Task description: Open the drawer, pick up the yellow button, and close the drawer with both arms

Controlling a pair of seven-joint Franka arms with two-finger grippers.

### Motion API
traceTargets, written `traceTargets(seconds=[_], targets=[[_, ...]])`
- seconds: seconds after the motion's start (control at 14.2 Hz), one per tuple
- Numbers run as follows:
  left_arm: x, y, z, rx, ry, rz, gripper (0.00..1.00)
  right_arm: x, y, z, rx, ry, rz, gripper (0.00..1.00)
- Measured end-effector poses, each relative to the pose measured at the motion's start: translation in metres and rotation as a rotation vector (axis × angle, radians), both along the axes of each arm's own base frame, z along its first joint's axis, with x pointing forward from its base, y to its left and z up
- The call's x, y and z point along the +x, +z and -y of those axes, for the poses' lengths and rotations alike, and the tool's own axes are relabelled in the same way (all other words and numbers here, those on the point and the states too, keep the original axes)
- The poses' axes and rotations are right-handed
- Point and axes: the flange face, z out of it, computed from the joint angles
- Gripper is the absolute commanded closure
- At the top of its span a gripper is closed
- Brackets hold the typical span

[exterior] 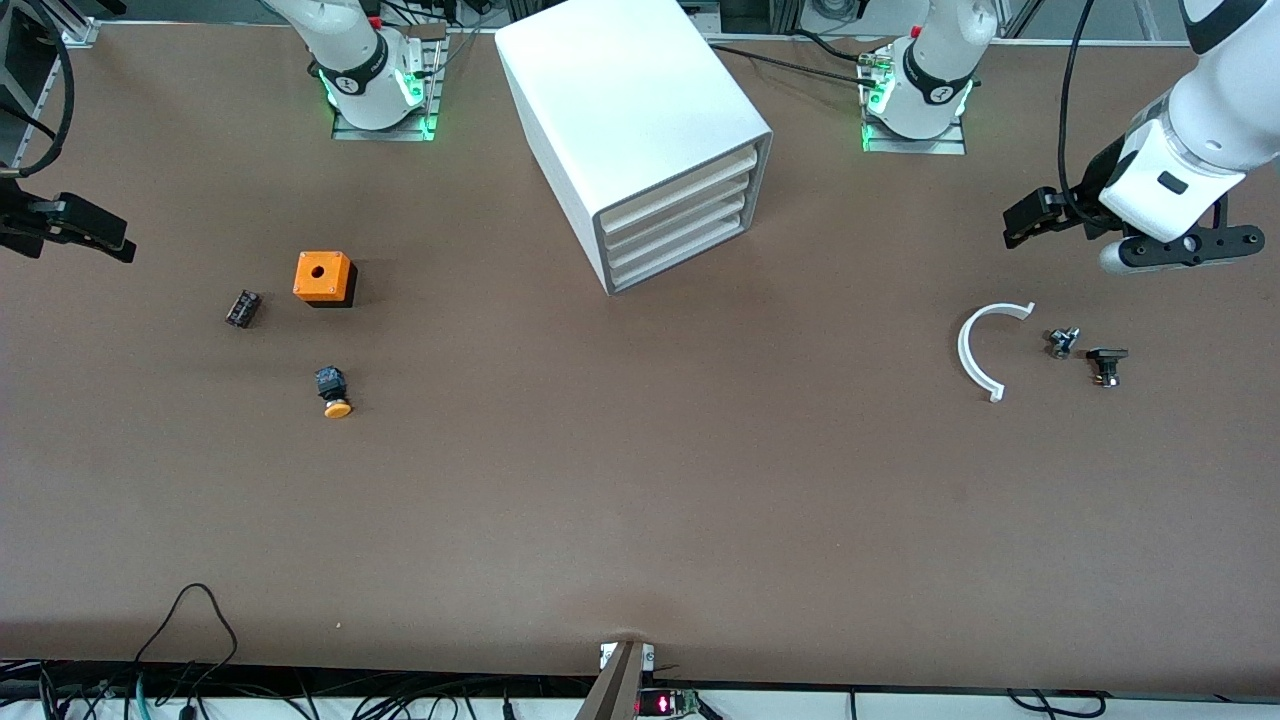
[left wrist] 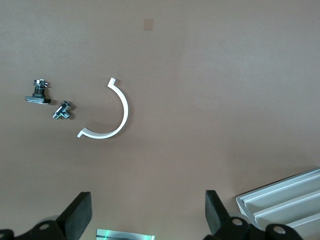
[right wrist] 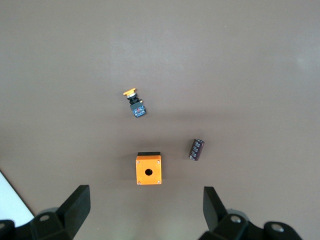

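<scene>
Drawers: all four shut, so you've everything left.
Button: on counter, seven o'clock of cabinet.
Left claw, right claw: wide, empty.

Orange cube, white arc, small parts (bolts, perhaps).

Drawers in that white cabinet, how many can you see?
4, stacked one above another in the cabinet between the arm bases: top drawer, second, third, bottom. All look shut. None seems hidden.
</scene>
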Motion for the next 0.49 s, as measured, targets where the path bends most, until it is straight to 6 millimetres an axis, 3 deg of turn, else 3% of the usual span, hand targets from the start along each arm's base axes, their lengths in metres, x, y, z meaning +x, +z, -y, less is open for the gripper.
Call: traceTargets(seconds=[0.49], targets=[[0.0, 0.0, 0.0, 0.0, 0.0, -0.001, 0.0, -0.026, 0.0, 0.002, 0.004, 0.006, 0.009, 0.0]])
